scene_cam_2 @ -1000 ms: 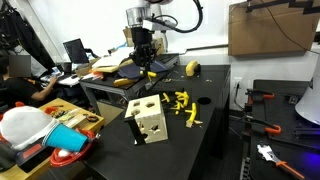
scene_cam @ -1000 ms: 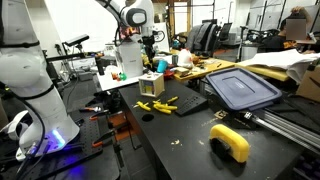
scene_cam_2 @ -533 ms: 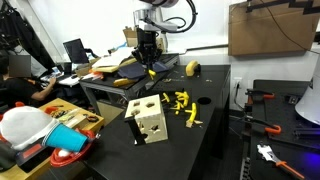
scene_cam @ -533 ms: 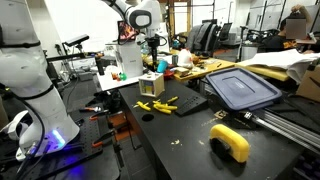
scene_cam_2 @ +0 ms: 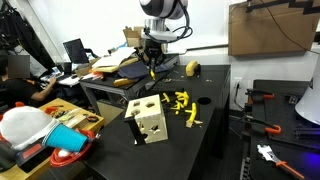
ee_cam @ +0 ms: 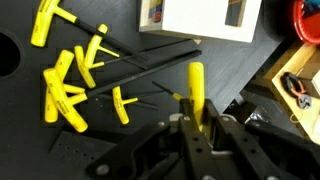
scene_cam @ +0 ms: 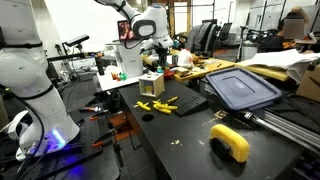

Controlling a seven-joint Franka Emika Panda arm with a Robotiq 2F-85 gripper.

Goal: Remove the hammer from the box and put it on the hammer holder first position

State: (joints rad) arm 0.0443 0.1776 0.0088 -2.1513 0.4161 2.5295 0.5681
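In the wrist view, loses the lower end of the hammer (ee_cam: pixel 196 88) behind the fingers of the gripper (ee_cam: pixel 198 128). Cuts the box (ee_cam: pixel 200 18) at the top edge, a red object (ee_cam: pixel 308 22) at the right. Too small in both exterior views to tell how the jaws stand.

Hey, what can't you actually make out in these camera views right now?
- Wrist view: the lower end of the yellow-handled tool is hidden inside the gripper that clamps it.
- Wrist view: the box is cut off by the top edge, so only part of it shows.
- In an exterior view, the tool is too small to tell its shape.
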